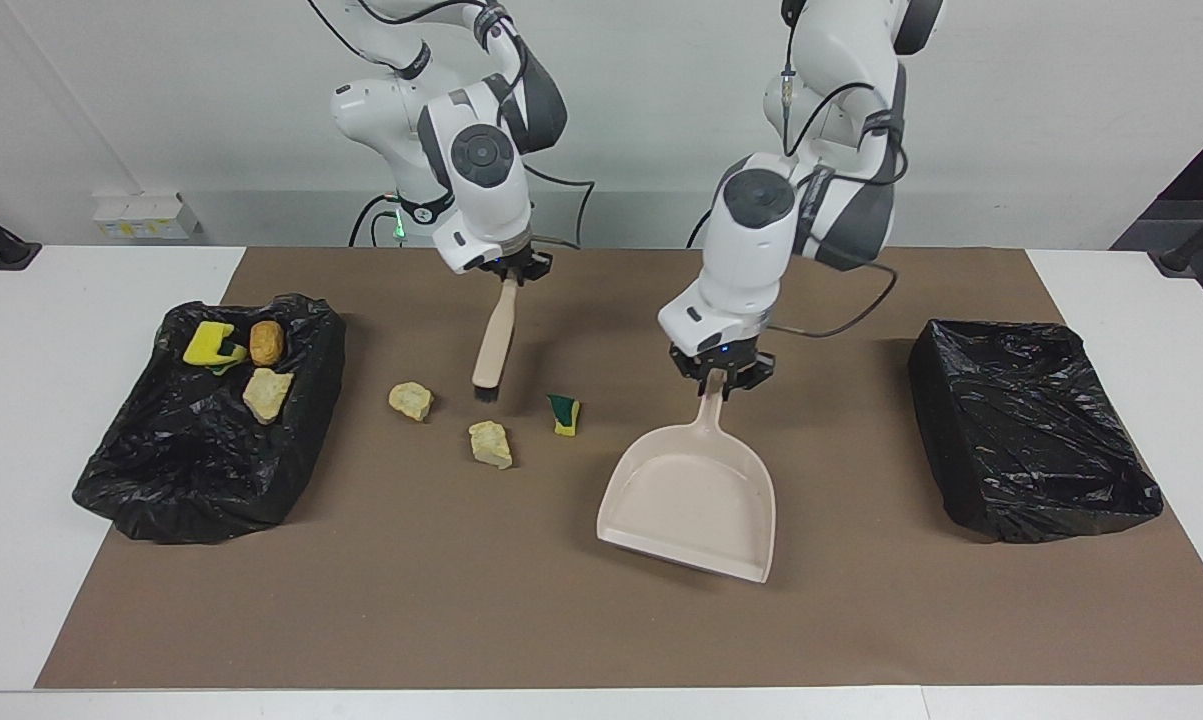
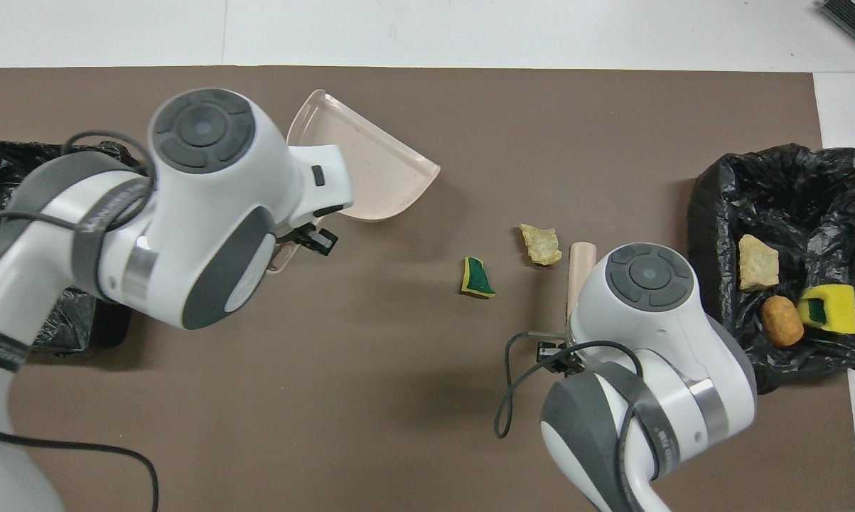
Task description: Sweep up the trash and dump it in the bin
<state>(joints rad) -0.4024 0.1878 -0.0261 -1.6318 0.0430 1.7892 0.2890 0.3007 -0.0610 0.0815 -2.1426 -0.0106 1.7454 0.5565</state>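
Pale pink plastic, my dustpan (image 1: 689,497) hung tilted from my left gripper (image 1: 718,377), which was clamped on its handle; its long axis ran away from me, the wide mouth pointing outward and a little away from the empty black-lined bin (image 1: 1031,425). That arm stood bent high, wrist turned down over the brown mat (image 1: 601,620). My right gripper (image 1: 506,268) was closed on the wooden handle of the brush (image 1: 491,345), which slanted out away from the arm, bristles down, seemingly just off the mat. The trash lay beside the bristles: a beige chunk (image 1: 411,400) toward the right arm's end, another beige chunk (image 1: 490,444), and a green-backed sponge bit (image 1: 563,413) between brush and dustpan. Three more pieces sat in the second black-lined bin (image 1: 206,470).
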